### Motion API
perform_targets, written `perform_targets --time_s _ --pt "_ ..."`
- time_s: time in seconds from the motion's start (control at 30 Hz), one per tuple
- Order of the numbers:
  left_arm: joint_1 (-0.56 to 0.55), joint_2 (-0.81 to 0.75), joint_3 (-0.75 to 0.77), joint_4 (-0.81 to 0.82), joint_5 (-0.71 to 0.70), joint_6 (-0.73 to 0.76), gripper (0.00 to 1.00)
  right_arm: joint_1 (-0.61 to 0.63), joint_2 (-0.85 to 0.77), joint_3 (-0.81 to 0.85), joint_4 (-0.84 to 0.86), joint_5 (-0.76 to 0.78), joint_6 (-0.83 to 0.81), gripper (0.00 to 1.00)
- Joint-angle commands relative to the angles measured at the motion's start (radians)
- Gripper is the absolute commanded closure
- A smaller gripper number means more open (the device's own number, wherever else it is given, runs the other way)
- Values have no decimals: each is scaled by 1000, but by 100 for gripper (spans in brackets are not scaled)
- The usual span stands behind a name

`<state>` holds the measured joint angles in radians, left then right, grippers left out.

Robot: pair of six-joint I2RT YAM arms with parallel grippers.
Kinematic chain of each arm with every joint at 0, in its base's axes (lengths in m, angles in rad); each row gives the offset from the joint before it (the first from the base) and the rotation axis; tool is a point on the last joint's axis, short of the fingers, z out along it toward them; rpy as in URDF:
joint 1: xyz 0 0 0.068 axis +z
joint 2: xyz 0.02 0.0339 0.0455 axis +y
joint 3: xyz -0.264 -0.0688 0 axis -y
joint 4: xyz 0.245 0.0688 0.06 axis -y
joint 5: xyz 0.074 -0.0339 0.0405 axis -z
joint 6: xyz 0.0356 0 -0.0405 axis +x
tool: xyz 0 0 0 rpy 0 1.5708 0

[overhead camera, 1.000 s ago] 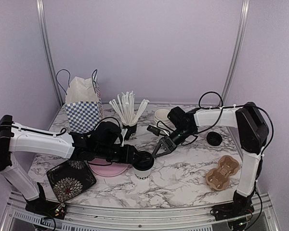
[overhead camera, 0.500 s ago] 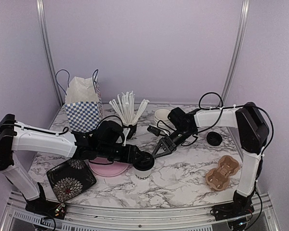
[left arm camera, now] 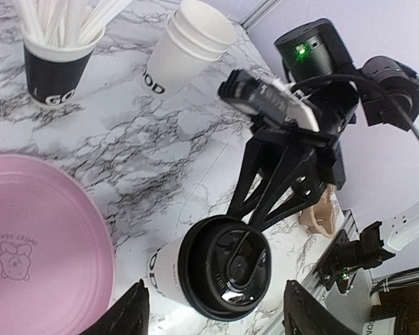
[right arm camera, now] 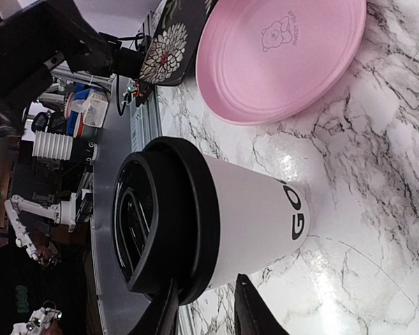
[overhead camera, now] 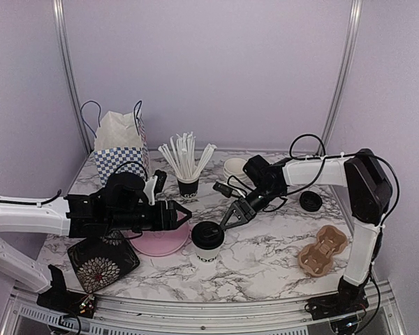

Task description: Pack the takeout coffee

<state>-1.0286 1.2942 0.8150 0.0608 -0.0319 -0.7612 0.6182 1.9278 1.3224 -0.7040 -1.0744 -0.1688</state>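
One takeout coffee cup (overhead camera: 207, 242), white with "GOOD" lettering and a black lid, stands upright on the marble table just right of the pink plate. My left gripper (overhead camera: 184, 213) is open and empty, a short way left of the cup. In the left wrist view the cup (left arm camera: 216, 269) sits between and beyond the spread fingertips (left arm camera: 129, 315). My right gripper (overhead camera: 228, 221) is open, its tips just behind the lid on the right. In the right wrist view the cup (right arm camera: 223, 223) is close in front of the gripper (right arm camera: 206, 314), one fingertip (right arm camera: 166, 314) by the lid's rim.
A cardboard cup carrier (overhead camera: 323, 249) lies front right. A loose black lid (overhead camera: 309, 201) and a stack of lidless white cups (overhead camera: 234, 167) sit at the back right. A black cup of white sticks (overhead camera: 187, 183), a checkered bag (overhead camera: 120, 157), a pink plate (overhead camera: 157, 242) and a floral tray (overhead camera: 101, 259) fill the left.
My left gripper was on the cup's lid; it has let go and drawn back to the left, jaws open. The cup stays put. The right gripper has barely moved.
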Motion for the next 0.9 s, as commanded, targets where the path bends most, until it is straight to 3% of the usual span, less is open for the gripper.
perform_targets --time_s 0.0,0.53,0.87 --pt "-18 3 -98 31 25 -153 34 10 -14 7 9 -3 -15 74" --pt "-31 134 -82 128 143 -140 53 18 1 11 5 -2 -20 73" --pt "-27 193 -65 101 140 -136 54 30 12 5 5 8 -25 73"
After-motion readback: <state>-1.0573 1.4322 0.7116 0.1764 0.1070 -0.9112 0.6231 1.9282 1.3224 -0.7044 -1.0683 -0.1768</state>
